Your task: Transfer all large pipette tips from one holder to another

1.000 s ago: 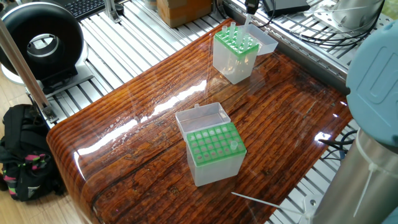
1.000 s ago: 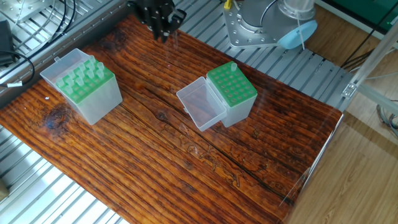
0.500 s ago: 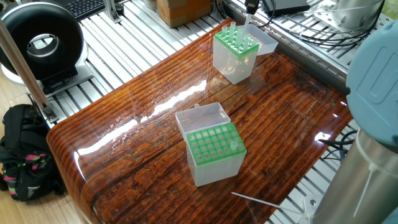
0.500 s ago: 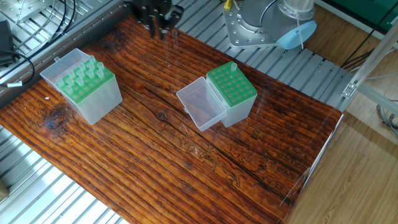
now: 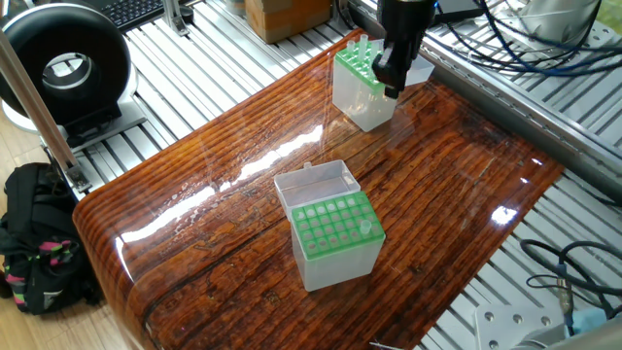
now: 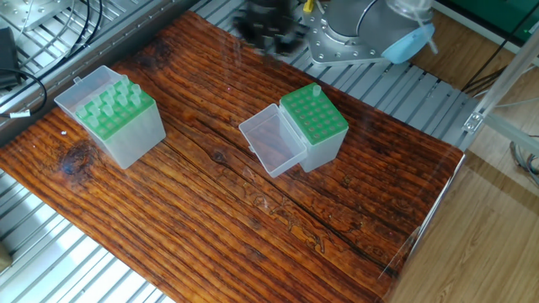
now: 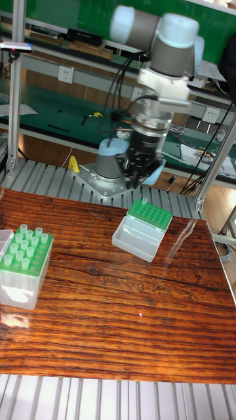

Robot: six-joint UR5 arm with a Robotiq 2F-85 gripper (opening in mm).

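In one fixed view, the gripper (image 5: 391, 78) is seen blurred in front of the far holder (image 5: 366, 86), where large pipette tips (image 5: 362, 51) stand; its jaw state cannot be told.

In the other fixed view, the near holder (image 6: 314, 126) carries one tip (image 6: 317, 89) at its far corner, its lid (image 6: 271, 144) lying open to the left.

In the tall fixed view, the gripper is seen high up, not yet over that single tip.

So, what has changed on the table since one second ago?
The gripper left the partly filled box and swung across toward the box with one tip; it is blurred, so its jaws cannot be read. Both boxes, their open lids and the single tip stayed in place.
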